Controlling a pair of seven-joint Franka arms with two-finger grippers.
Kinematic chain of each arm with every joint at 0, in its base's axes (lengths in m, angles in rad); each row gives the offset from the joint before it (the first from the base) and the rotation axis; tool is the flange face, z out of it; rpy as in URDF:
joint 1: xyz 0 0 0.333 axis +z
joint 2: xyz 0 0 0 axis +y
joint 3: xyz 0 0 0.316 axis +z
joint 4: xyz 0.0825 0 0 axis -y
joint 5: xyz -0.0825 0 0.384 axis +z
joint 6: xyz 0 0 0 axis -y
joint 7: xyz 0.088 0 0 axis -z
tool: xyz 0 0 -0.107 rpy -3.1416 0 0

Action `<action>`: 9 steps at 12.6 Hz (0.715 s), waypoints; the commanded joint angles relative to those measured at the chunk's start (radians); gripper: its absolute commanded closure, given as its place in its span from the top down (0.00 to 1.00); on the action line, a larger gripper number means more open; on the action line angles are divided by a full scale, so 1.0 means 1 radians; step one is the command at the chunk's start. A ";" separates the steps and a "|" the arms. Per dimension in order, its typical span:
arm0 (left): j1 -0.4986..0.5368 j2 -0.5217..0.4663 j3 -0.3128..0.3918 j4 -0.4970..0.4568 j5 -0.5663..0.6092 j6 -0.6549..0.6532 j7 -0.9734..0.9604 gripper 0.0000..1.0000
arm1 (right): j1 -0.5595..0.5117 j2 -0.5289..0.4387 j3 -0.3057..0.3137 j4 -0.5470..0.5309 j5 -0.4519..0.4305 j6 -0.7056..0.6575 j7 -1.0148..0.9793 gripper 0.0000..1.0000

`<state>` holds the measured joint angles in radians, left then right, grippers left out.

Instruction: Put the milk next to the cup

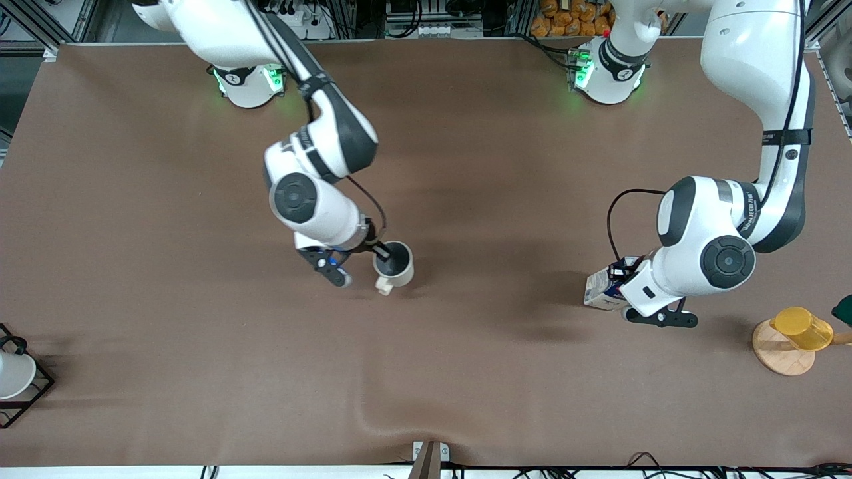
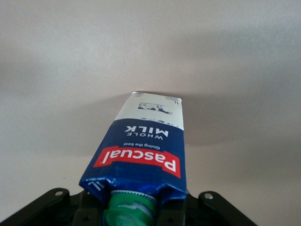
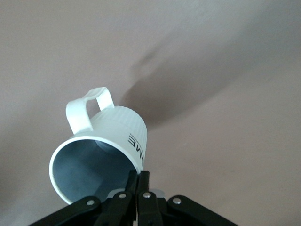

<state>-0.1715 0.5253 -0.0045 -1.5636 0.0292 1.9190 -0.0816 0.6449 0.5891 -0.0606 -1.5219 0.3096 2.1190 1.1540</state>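
Observation:
The cup [image 1: 399, 271] is an off-white mug with a grey inside, in the middle of the table, its handle toward the front camera. My right gripper [image 1: 384, 252] is shut on its rim; in the right wrist view the fingertips [image 3: 144, 177] pinch the cup's wall [image 3: 117, 125]. I cannot tell if the cup rests on the table. The milk [image 1: 602, 289], a dark blue carton with a green cap [image 2: 129, 207], stands toward the left arm's end, far apart from the cup. My left gripper [image 1: 624, 271] is shut on the carton's top [image 2: 141, 155]; its fingers are hidden.
A yellow cup [image 1: 802, 328] lies on a round wooden stand [image 1: 779, 352] at the left arm's end. A white cup [image 1: 12, 374] sits in a black wire rack [image 1: 30, 399] at the right arm's end. Brown table [image 1: 492, 359] lies between cup and milk.

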 commanded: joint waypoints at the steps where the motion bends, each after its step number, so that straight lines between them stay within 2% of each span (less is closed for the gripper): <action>1: -0.002 -0.018 0.000 0.023 0.008 -0.002 -0.021 0.00 | 0.041 0.084 -0.015 0.098 0.017 0.021 0.067 0.00; 6: -0.006 -0.068 -0.005 0.016 0.008 -0.017 -0.027 0.00 | 0.067 0.121 -0.015 0.101 0.016 0.076 0.089 0.00; 7: -0.003 -0.099 -0.023 0.007 0.008 -0.035 -0.038 0.00 | 0.068 0.124 -0.015 0.101 0.016 0.078 0.089 0.38; 8: 0.000 -0.109 -0.040 0.010 0.008 -0.055 -0.059 0.00 | 0.068 0.123 -0.015 0.101 0.011 0.076 0.086 0.99; 9: -0.003 -0.120 -0.058 0.010 0.008 -0.073 -0.082 0.00 | 0.068 0.118 -0.015 0.104 0.010 0.075 0.082 1.00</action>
<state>-0.1721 0.4555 -0.0325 -1.5300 0.0292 1.8813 -0.1131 0.6992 0.6929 -0.0611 -1.4549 0.3096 2.1977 1.2266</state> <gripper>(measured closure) 0.678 0.806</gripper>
